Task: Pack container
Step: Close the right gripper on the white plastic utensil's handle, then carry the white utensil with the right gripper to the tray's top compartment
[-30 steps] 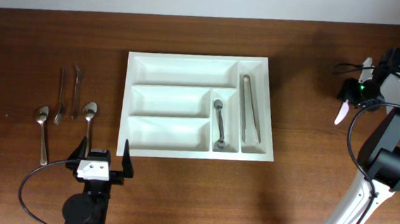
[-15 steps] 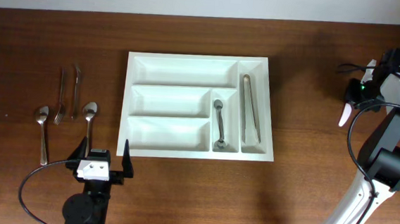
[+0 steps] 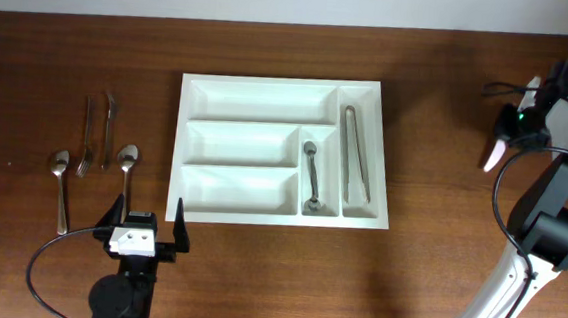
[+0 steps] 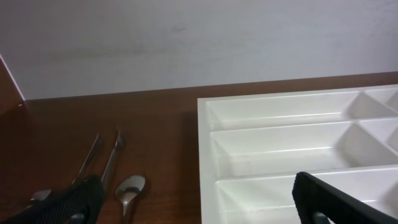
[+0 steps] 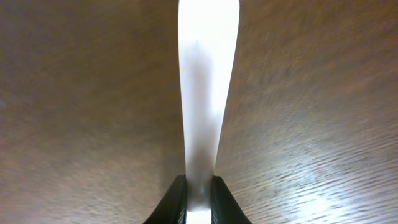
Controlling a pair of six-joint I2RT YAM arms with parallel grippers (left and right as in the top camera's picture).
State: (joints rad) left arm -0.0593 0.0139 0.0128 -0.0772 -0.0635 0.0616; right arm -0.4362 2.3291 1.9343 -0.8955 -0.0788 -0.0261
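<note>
The container (image 3: 279, 82), a large white tray, lies in the middle of the table and fills the right half of the left wrist view (image 4: 205, 124). A metal spoon (image 3: 310, 176) lies in its short vertical compartment, and tongs (image 3: 355, 154) lie in the long one at the right. At the far right my right gripper (image 3: 512, 125) is shut on a flat white utensil (image 3: 492, 154). The wrist view shows the utensil (image 5: 205, 81) pinched between the fingertips (image 5: 199, 193) above bare wood. My left gripper (image 3: 145, 227) stands open near the front edge, left of the tray's corner (image 4: 199, 211).
Left of the tray lie a fork (image 3: 86, 135), a knife (image 3: 108, 127) and two spoons (image 3: 127, 158) (image 3: 60, 178). One spoon (image 4: 129, 190) lies between the left fingers' tips in the wrist view. A pale wall runs behind the table.
My right gripper has closed on the white utensil and shifted slightly right and toward the back with it. The left arm has not moved.
</note>
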